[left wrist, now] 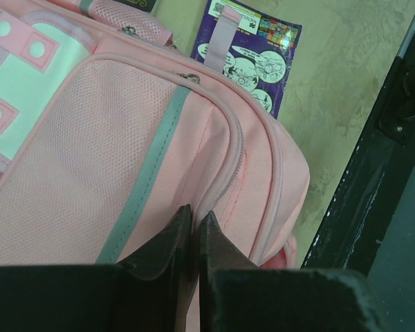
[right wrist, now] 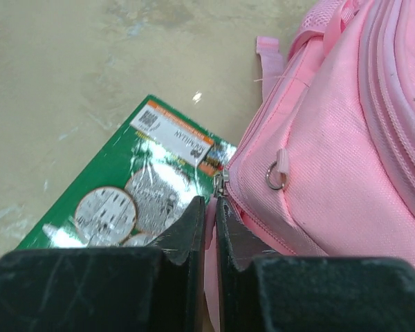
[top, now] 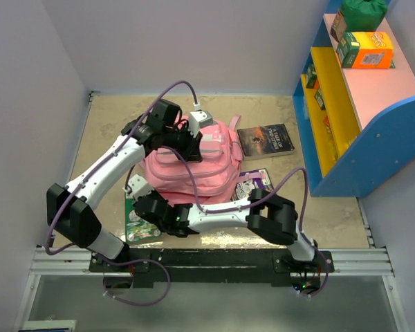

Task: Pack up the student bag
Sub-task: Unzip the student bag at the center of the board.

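Pink student bag (top: 188,173) | left tool (left wrist: 191,218) shut, touching it | right tool (right wrist: 211,203) pinching its corner

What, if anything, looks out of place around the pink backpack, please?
The student bag lies partly over the purple book, a pink strap draped across its cover, and the green book sits against the bag's other side. Nothing looks spilled or damaged.

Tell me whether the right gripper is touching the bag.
Touching. Right wrist view: the right gripper is shut at the bag corner seam by the zip pull, with pink fabric pinched between its jaws.
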Tool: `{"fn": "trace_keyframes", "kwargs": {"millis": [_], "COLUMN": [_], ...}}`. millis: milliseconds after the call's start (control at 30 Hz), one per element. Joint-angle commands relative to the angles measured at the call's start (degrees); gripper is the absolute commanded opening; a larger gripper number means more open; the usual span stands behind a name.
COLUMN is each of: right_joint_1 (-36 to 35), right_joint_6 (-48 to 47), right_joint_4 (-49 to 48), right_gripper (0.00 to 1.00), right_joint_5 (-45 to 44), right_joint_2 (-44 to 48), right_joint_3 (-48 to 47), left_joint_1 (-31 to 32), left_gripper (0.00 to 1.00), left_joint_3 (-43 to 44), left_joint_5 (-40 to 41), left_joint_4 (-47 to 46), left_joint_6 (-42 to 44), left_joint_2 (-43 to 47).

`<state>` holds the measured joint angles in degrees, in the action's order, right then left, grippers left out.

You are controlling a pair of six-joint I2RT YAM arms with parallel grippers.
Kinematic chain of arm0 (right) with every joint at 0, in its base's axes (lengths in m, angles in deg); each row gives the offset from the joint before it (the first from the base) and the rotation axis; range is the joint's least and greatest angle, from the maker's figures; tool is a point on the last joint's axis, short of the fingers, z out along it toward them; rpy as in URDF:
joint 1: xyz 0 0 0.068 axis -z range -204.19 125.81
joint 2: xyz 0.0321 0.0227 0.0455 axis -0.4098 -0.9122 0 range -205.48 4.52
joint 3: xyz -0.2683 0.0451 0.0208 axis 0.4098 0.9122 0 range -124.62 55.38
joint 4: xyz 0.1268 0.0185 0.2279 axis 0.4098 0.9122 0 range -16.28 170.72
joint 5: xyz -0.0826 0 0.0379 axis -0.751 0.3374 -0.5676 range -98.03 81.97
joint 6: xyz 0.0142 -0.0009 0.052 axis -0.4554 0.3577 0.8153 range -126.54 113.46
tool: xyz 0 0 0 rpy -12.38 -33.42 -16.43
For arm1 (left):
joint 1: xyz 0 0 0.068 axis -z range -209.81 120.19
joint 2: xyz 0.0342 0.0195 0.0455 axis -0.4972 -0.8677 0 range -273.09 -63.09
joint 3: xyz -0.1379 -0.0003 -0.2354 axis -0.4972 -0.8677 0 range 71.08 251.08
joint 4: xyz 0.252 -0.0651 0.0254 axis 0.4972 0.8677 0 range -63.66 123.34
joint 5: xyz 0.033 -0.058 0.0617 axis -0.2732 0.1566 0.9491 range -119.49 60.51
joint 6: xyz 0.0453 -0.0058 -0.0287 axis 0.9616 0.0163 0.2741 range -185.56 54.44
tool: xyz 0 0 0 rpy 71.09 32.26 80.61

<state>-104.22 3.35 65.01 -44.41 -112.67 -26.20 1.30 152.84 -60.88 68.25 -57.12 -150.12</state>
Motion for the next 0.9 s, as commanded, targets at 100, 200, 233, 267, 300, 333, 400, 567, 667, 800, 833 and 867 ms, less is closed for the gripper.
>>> {"fn": "trace_keyframes", "kwargs": {"millis": [100, 200, 233, 267, 300, 333, 400, 567, 667, 800, 833, 867], "right_joint_1": [-1.10, -0.22, -0.13, 0.05, 0.22, 0.40, 0.40, 0.66, 1.10, 2.15, 3.38, 4.43], "right_joint_6": [-4.27, -3.83, -3.39, -3.04, -2.77, -2.08, -1.37, 3.81, 7.41, 15.91, 18.91, 22.51], "right_joint_4": [-5.70, -7.19, -8.16, -9.12, -10.61, -11.23, -12.81, -13.97, -14.32, -6.61, -3.54, 5.02], "right_gripper": [0.17, 0.26, 0.29, 0.33, 0.38, 0.45, 0.50, 0.54, 0.56, 0.57, 0.58, 0.58], "right_joint_5": [-2.55, -2.73, -2.73, -2.56, -1.34, -1.06, -0.10, -1.14, -2.99, -10.97, -14.82, -15.90], "right_joint_2": [-8.23, -7.36, -5.09, -3.76, -2.10, -0.43, 4.76, 17.31, 23.13, 33.57, 34.99, 36.05], "right_joint_3": [-11.93, -9.32, -7.56, -5.80, -2.21, -0.35, 5.25, 15.82, 22.24, 27.17, 27.35, 27.18], "left_joint_1": [0.26, -0.52, -1.05, -1.14, -1.40, -1.67, -1.84, -2.46, -2.90, -5.61, -6.23, -6.85], "left_gripper": [0.00, 0.00, 0.00, 0.00, 0.00, 0.00, 0.00, 0.00, 0.00, 0.00, 0.00, 0.00], "left_joint_3": [5.61, 5.52, 5.78, 6.04, 6.39, 7.09, 8.06, 11.14, 10.18, 6.32, 5.70, 5.26], "left_joint_5": [-13.69, -13.52, -13.08, -12.38, -10.72, -9.57, -5.63, 2.64, 11.76, 16.71, 17.50, 18.64], "left_joint_4": [-16.16, -16.07, -15.72, -15.37, -15.02, -14.15, -12.65, -9.66, -9.13, -10.53, -10.88, -11.15], "left_joint_6": [-8.10, -8.10, -8.01, -8.10, -7.66, -7.13, -4.94, 1.47, 4.98, 7.28, 7.46, 7.63], "left_joint_2": [1.15, 2.03, 2.21, 2.38, 2.65, 2.82, 3.00, 3.61, 4.14, 4.58, 4.58, 4.58]}}
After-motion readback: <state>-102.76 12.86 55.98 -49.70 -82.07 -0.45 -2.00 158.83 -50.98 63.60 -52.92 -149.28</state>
